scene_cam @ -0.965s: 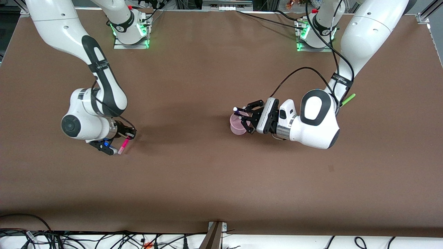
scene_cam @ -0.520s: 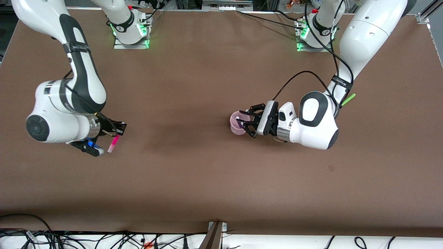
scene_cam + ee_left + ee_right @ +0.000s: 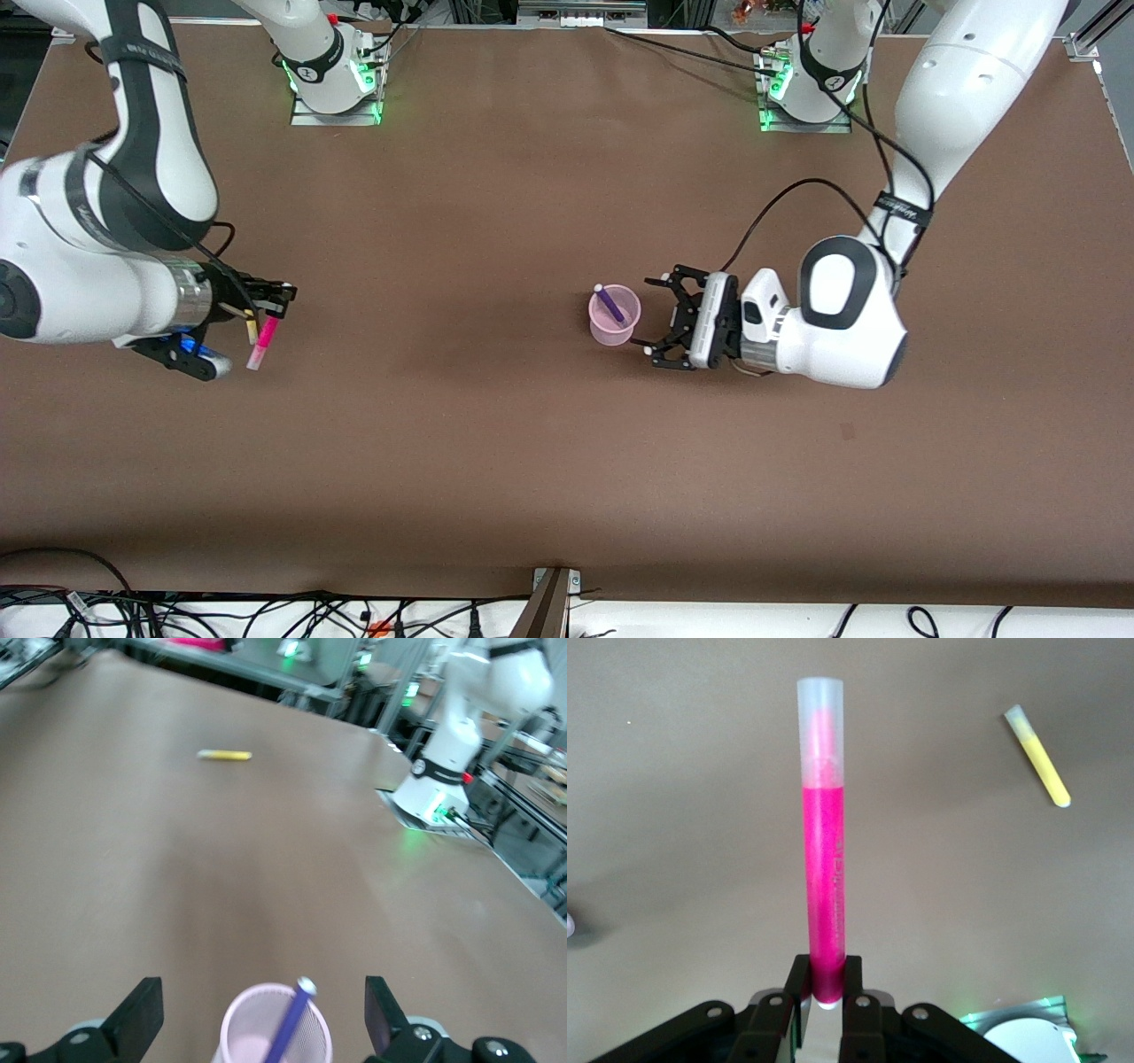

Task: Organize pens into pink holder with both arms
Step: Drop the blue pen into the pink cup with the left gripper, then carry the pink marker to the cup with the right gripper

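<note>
We noted the left gripper (image 3: 659, 317) spread wide beside the pink holder (image 3: 613, 315), purple pen (image 3: 609, 303) inside. The right gripper (image 3: 266, 300), over the table's right-arm end, pinched the magenta pen (image 3: 263, 342).

Both arms are big, white and smooth, with black bands at the joints. The left arm (image 3: 930, 106) has a black cable looping along it and a black strap with small white letters. Green lights glow at both bases. The right arm (image 3: 97, 221) has a shiny silver ring at its wrist.
</note>
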